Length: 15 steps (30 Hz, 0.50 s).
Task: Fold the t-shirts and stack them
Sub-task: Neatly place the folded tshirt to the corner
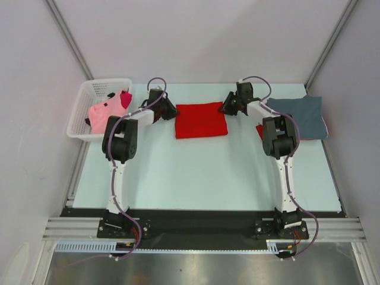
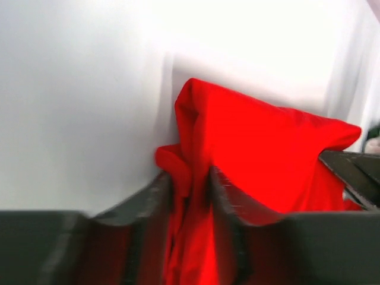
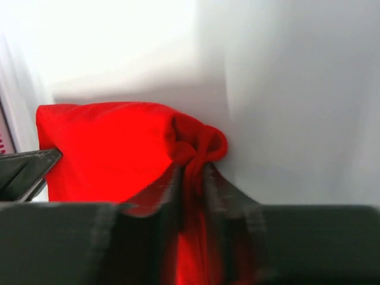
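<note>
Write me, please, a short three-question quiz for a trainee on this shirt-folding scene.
1. True or false: the pink t-shirt lies in the white basket.
2. Short answer: in the top view, on which side of the red t-shirt does the grey-blue t-shirt lie?
3. Choose one: the left end effector and the right end effector are both shut on the A) red t-shirt, B) grey-blue t-shirt, C) pink t-shirt.

Key: 1 true; 2 the right side; 3 A, each pinching a bunched edge of it.
</note>
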Available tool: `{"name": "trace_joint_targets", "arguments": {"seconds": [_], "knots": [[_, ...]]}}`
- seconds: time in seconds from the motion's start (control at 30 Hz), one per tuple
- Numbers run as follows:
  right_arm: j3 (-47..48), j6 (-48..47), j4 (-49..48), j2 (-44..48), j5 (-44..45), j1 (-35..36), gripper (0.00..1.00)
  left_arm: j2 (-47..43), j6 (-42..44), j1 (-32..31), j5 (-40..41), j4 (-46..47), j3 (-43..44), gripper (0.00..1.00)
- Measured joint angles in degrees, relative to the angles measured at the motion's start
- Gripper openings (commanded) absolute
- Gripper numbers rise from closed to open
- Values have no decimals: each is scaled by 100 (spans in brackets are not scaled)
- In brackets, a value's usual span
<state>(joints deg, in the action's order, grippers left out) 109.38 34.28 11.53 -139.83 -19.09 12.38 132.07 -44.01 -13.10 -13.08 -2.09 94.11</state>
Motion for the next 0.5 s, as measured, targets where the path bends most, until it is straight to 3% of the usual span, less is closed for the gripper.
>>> {"name": "trace_joint_targets", "arguments": {"seconds": [0.03, 0.07, 0.1, 0.37, 0.5], "knots": [[87, 4, 24, -52, 72, 17, 13, 33, -37, -4, 83, 46, 9, 15], [162, 20, 28, -107, 118, 37, 10, 68, -87, -11, 129, 76, 11, 2], [219, 22, 35, -133, 173, 59, 1, 85, -138, -15, 140, 129, 17, 0], [223, -203, 48, -42, 815, 282, 0, 138, -90, -151, 457, 273, 129, 0], [-227, -367, 103, 468, 1029, 315, 0, -96, 17, -339, 750, 319, -50, 0]]}}
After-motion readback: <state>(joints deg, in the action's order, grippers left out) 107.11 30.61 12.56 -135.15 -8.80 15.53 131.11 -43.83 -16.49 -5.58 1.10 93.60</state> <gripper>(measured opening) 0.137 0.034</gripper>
